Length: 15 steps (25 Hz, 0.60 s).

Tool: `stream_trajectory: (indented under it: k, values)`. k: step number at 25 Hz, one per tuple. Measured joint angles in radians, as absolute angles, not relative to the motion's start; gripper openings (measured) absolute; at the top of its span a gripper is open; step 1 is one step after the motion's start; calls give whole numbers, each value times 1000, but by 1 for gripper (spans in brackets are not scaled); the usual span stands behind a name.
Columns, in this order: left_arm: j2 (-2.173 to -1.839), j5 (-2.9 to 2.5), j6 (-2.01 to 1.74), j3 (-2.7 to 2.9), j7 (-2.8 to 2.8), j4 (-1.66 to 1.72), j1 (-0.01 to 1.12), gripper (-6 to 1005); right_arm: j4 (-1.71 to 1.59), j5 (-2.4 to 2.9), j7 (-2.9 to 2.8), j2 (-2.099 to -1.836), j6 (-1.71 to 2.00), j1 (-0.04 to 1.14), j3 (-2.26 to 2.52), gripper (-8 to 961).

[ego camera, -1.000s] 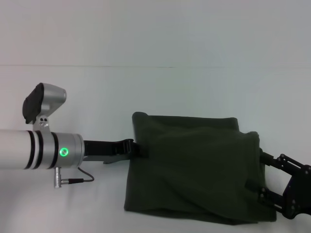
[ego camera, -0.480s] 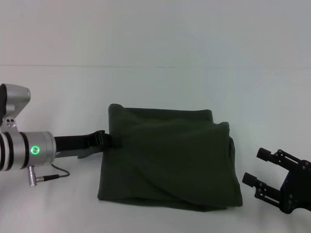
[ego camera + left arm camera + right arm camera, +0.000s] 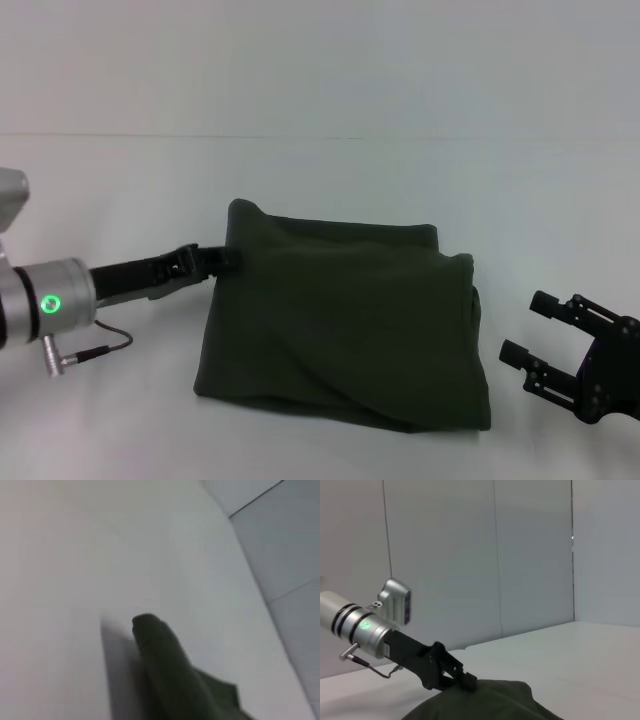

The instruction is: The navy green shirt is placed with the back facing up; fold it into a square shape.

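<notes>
Left gripper (image 3: 222, 260) reached in from the robot's left and met the far left corner of the shirt (image 3: 345, 325), its black fingers (image 3: 465, 679) apparently pinching the cloth there, as the right wrist view showed the tips pressed into the raised corner. Folded into a rough, slightly lopsided square, the dark green shirt lay on the white table (image 3: 320, 180) in front of the robot, plain side up, with soft creases across it and a loose layer bulging along its right edge. Right gripper (image 3: 538, 337) hovered low at the robot's right, just beside the shirt's right edge but clear of it, its two black fingers (image 3: 520, 353) spread apart and holding nothing. From the left wrist, only a rounded green fold rising off the table was visible
</notes>
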<state>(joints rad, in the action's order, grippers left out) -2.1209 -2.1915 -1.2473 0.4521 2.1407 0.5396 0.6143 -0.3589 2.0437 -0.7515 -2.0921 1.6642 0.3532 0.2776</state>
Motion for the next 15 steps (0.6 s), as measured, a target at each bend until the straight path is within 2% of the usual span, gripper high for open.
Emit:
stream_trajectory:
  k: [2,10,13,15]
  values:
    - [-2117,-2172,-1286,424,2114,562,599,299,-359,2040,-752,-2092,1662,354,273,749]
    - [-2119,-2162,-1470,353,1927,727,544,452,-349,2002,-752,-2093,1657,378,271,751]
    - [-2130,-2144,-1612,352,1700,760,531,509,-336,2005,-752,-2094,1645,408,282,751]
    - [-2144,-2141,-1686,356,1566,779,521,586,-331,2009,-750,-2096,1634,425,303,752]
